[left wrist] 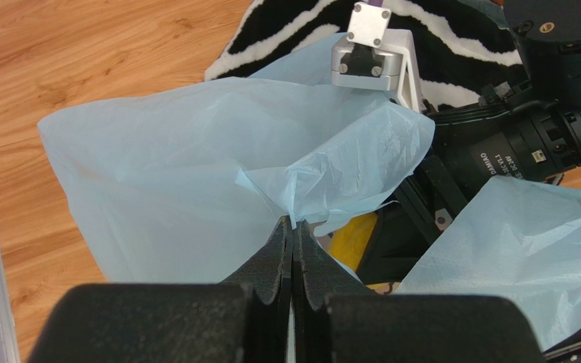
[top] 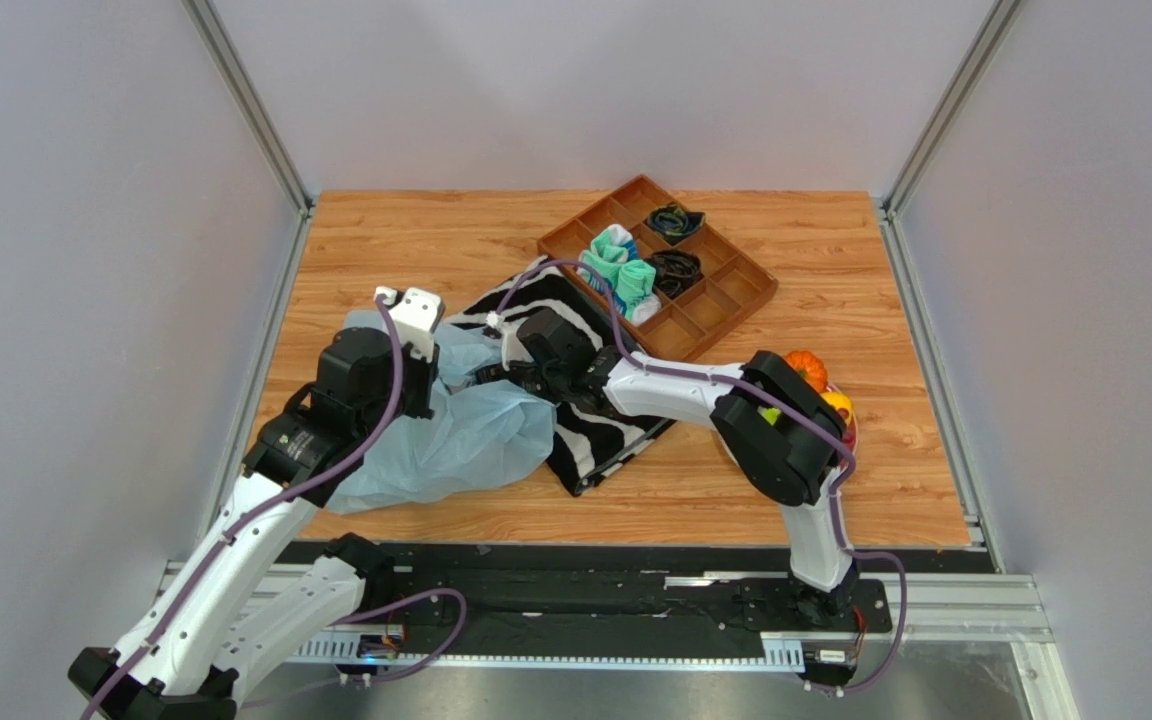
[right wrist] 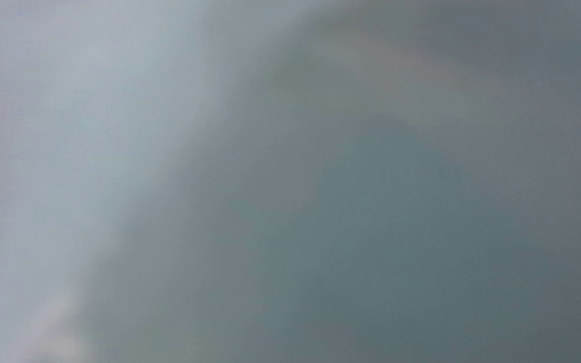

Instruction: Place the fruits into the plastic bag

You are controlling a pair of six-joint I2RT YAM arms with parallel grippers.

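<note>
A wooden table (top: 387, 240) carries the scene: the light-blue plastic bag (top: 447, 435) lies crumpled left of centre, partly over a zebra-striped cloth (top: 612, 428), with a brown divided tray (top: 717, 300) of rolled socks behind. The right arm (top: 672, 387) reaches across the cloth into the bag's mouth, and its wrist camera gives only a blue-grey blur, apparently pressed against the film. The left gripper (left wrist: 292, 231) is clamped tight on a fold of the bag's rim, holding the mouth up. The right gripper (left wrist: 401, 233) shows only as black framework beside a yellow fruit (left wrist: 354, 238) at the opening, and whether its jaws grip that fruit or have let go cannot be told. The step looks like delivery of 1 fruit into the held-open bag. Next, the right arm would need to make sure the fruit is left deep enough that it does not roll out, then back out without snagging the film, while the left pinch stays firm. At least 2 orange-toned fruits (top: 811, 368) wait near the table's right edge, half hidden by the right arm. The only readable writing is upside-down white lettering (left wrist: 507, 162) on the right arm's motor housing, seemingly DAMIAO; a smaller line under it is too fine to read
</note>
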